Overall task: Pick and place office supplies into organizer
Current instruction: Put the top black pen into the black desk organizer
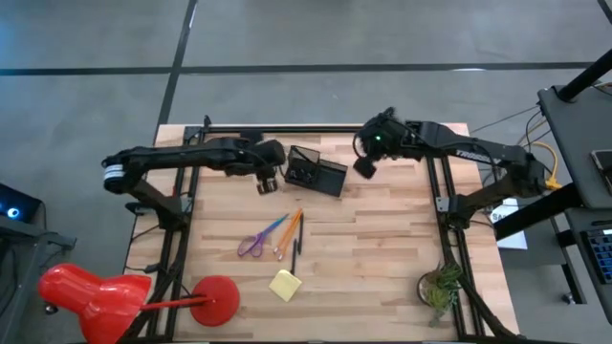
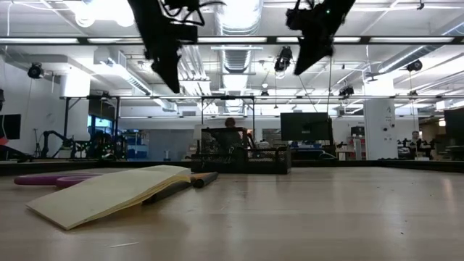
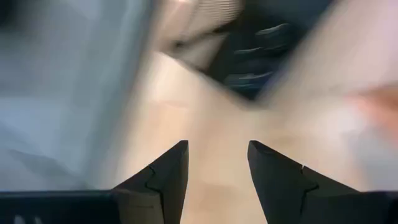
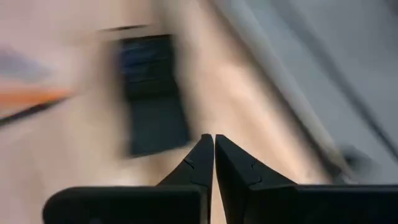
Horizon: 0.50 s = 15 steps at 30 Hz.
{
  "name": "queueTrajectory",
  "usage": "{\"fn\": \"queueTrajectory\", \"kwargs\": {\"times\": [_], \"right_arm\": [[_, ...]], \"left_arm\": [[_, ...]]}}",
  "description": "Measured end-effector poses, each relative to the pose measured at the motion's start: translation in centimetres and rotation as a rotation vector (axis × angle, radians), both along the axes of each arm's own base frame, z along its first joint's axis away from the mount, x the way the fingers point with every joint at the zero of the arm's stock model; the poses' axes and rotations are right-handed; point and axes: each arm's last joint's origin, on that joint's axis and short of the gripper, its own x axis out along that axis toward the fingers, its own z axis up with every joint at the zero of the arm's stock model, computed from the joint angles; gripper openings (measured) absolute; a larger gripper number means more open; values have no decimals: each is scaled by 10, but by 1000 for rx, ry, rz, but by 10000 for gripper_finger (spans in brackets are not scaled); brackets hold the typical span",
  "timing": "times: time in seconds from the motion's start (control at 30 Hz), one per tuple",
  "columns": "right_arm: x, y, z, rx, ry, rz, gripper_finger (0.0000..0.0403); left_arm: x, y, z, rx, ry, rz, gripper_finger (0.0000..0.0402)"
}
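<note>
At the tabletop's (image 1: 382, 248) front-left corner stands a red lamp-like object (image 1: 215, 298), its round base on the wood and its red head hanging off the left edge. Toward the far edge on the left side, the left gripper (image 1: 268, 182) hangs above the wood just left of the organizer (image 1: 316, 174), its two fingers (image 3: 161, 177) parted with bare wood showing between them and nothing held. Nearer the middle of the tabletop lie the purple-handled scissors (image 1: 253, 244), handles toward the front edge, and just to their right the orange pens (image 1: 289, 232) and a black pen (image 1: 297, 236), all lying close together at a slant. Front of these, near the front edge, rests the yellow sticky-note pad (image 1: 285, 285), touching a black pen and propped up at one end; in the low view its cover (image 2: 116, 192) is slightly lifted. The black organizer sits near the middle of the far edge, and what it contains cannot be made out. To its right the right gripper (image 1: 364, 167) hovers above the tabletop, fingers (image 4: 200, 163) pressed together on nothing. A green plant (image 1: 440, 287) stands at the front-right corner.
</note>
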Motion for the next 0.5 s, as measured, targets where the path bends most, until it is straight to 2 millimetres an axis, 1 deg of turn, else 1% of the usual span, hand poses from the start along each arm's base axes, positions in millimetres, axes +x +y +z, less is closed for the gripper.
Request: {"fn": "queueTrajectory", "kwargs": {"times": [0.07,0.13,0.27,0.37,0.43,0.5], "right_arm": [[10,4,-15,63,-5,229,9],[23,11,-30,83,-15,392,9],[48,25,-60,38,84,599,9],[69,43,-79,15,171,738,9],[83,57,-88,16,204,808,9],[99,69,-94,20,210,838,13]], "left_arm": [[-8,-9,-3,-216,-119,97,152],[-13,-21,-7,-322,-189,131,152],[-29,-50,-23,-377,-171,117,152],[-42,-71,-35,-398,-141,77,152],[-49,-80,-45,-434,-150,101,152],[-56,-84,-56,-466,-143,158,152]]}}
